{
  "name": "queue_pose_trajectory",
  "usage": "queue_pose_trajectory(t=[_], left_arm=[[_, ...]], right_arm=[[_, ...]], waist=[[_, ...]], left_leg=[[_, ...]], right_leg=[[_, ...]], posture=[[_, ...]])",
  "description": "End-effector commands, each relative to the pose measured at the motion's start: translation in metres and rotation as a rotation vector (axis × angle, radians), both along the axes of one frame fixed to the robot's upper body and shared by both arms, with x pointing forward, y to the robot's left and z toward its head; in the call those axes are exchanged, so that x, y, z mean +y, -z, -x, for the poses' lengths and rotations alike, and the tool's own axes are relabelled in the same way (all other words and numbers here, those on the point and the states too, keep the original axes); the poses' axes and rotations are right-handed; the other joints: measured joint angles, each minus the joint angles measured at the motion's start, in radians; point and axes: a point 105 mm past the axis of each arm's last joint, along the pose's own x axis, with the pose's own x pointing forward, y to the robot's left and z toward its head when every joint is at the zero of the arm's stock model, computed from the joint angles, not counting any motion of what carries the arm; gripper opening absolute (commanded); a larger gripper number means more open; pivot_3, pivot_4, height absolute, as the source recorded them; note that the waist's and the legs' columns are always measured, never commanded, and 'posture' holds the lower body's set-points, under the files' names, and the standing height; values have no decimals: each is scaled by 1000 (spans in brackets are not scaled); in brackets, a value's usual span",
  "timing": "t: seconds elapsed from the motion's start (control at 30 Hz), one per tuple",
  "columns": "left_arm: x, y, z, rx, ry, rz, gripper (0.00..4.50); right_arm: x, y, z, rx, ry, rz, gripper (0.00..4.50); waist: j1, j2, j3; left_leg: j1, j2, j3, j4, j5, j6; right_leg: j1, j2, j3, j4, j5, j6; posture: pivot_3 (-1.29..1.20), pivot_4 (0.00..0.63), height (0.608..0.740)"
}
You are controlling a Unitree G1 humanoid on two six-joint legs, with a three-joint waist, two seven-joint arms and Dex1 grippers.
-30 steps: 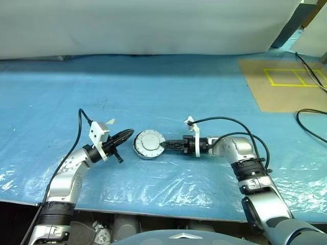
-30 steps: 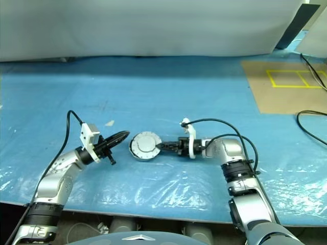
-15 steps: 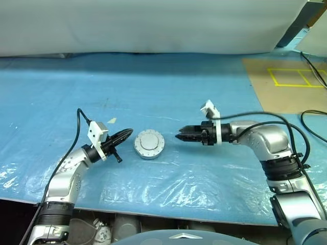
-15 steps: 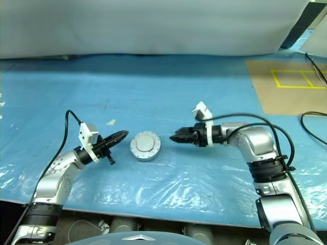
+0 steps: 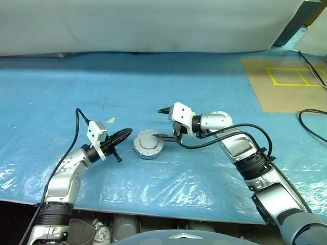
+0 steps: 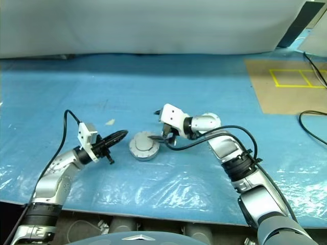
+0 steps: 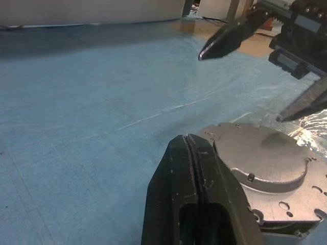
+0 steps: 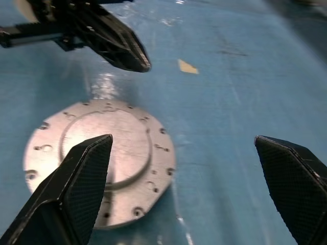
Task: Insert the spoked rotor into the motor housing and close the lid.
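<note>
Motor housing [image 5: 148, 144] sits on the blue plastic sheet [image 5: 153, 92] covering the desk, near the front edge, between my two end effectors. The lid [image 8: 102, 153] lies on top of it, plain pale grey face up, with small holes around its rim; I cannot tell whether it is fully seated.

Going left to right: my left end effector [image 5: 125, 134] rests just beside the left flank of the housing, fingers pressed together and holding nothing. In the left wrist view the tips [image 7: 189, 153] stand close to the housing rim; I cannot confirm contact.

Right of the housing, my right end effector [image 5: 162, 123] hangs at the housing's right edge with its fingers spread wide and empty. One finger [image 5: 164, 109] points up and away behind the housing; the other reaches down to the lid's right rim.

Far right on the desk, a brown cardboard panel [image 5: 286, 87] carries yellow tape rectangles [image 5: 299, 76], and a black cable [image 5: 311, 120] loops beside it.
</note>
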Motion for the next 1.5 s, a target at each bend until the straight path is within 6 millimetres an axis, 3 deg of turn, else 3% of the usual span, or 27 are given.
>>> queue_pose_trajectory(t=[0.03,0.1,0.27,0.37,0.7,0.77,0.9,1.07,1.27,1.5], left_arm=[[5,-11,3,-40,-12,-1,0],[6,-10,4,-34,-16,-5,0],[6,-6,8,-24,-14,-23,0],[6,-6,8,-22,-17,-20,0],[9,-3,8,-16,-25,-30,0],[8,-4,8,-16,-24,-29,0],[8,-4,8,-19,-26,-30,0],[8,-4,7,-21,-30,-30,0],[7,-4,6,-24,-29,-35,0],[6,-4,5,-27,-27,-37,0]], right_arm=[[3,-4,7,157,-61,-29,4469],[5,0,5,213,-60,-47,4469],[21,12,-2,148,-49,-23,4469],[25,20,4,146,-84,5,4469],[22,45,6,135,-99,87,4469],[22,49,7,120,-101,97,4075],[24,48,6,121,-97,74,2982],[26,44,-2,120,-62,44,2983],[31,31,4,211,-88,-27,2983],[34,35,3,234,-56,-32,2983]], waist=[[0,0,0],[-2,0,0],[-4,0,0],[-4,0,0],[-2,0,0],[-2,0,0],[-3,0,0],[-7,0,0],[-14,0,0],[-18,0,0]], left_leg=[[0,0,0,0,0,0],[0,0,0,1,0,0],[1,1,0,2,0,0],[0,1,0,3,0,0],[1,1,0,3,0,0],[2,1,0,3,0,0],[4,1,0,3,0,0],[9,1,0,4,0,1],[11,1,0,4,1,2],[10,1,0,3,1,2]], right_leg=[[0,0,0,0,0,0],[0,0,0,1,0,0],[0,0,0,2,0,-1],[0,0,0,2,0,-1],[1,0,0,2,0,-1],[2,0,0,2,0,-1],[4,0,0,2,0,-1],[8,0,0,2,-1,-2],[10,-1,1,2,-3,-6],[9,-1,1,1,-1,-3]], posture=[[0,150,740],[0,150,740],[0,150,740],[0,150,740],[0,150,740],[0,150,740],[0,150,740],[0,150,740],[0,150,740],[0,150,740]])
